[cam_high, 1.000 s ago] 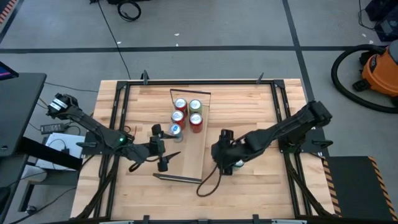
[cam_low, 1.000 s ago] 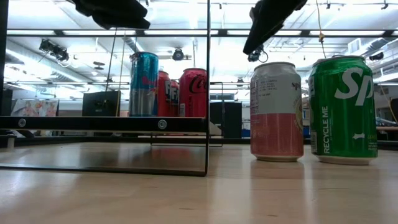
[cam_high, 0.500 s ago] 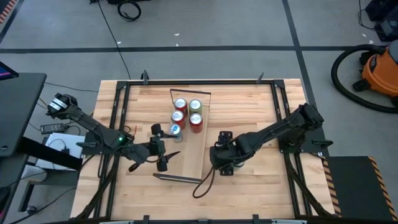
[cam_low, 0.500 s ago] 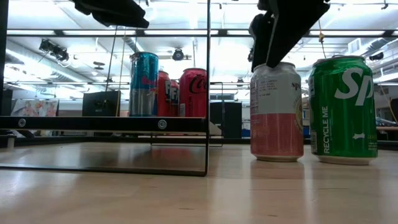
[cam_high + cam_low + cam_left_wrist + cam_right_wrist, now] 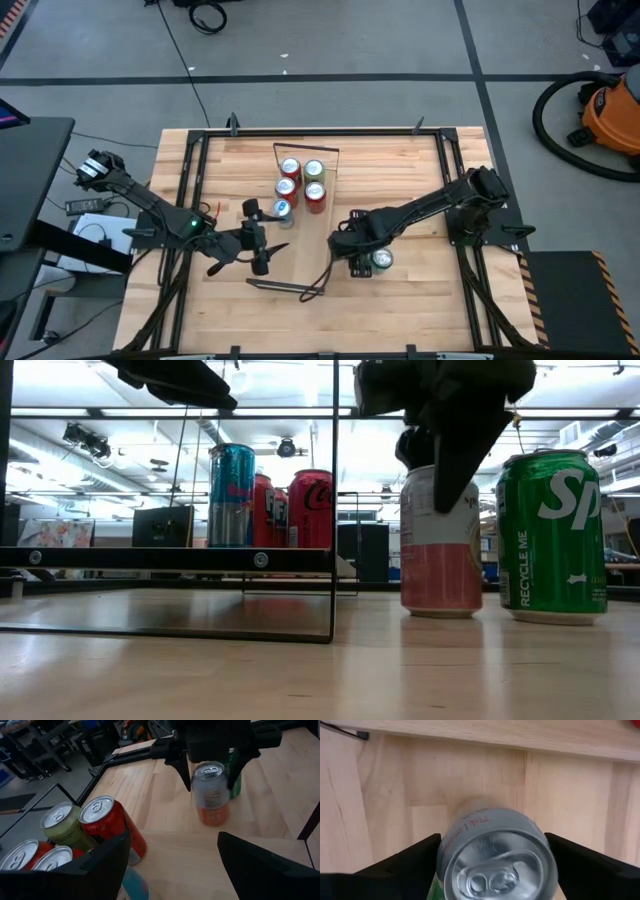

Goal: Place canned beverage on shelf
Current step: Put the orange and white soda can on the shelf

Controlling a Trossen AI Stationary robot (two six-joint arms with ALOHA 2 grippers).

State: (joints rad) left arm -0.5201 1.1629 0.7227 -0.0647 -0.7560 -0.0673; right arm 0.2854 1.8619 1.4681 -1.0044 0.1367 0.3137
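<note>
A pink-and-white can (image 5: 440,540) stands upright on the tabletop beside a green can (image 5: 552,535), right of the shelf (image 5: 308,240). The shelf is a light-wood board on dark rod frames (image 5: 333,510), and several cans (image 5: 300,183) stand at its far end. My right gripper (image 5: 495,865) is open and low over the pink-and-white can (image 5: 210,790), with one finger (image 5: 405,865) on each side of its upper part. My left gripper (image 5: 260,242) is open and empty above the shelf's left edge. My right gripper comes from above, pointing down, with its fingers (image 5: 182,767) on either side of the pink-and-white can's upper wall (image 5: 451,840). I cannot tell whether they touch it. The can stands upright on the tabletop.
The green can (image 5: 381,261) stands close to the right of the right gripper. The shelf's near rod frame (image 5: 285,287) lies to the gripper's left. Red, blue and pale green cans (image 5: 75,827) crowd the shelf's far end; its near half (image 5: 310,255) is bare board.
My right gripper has come down over the pink-and-white can. Its fingers, which were above the can's top, now reach down past the rim on both sides.
</note>
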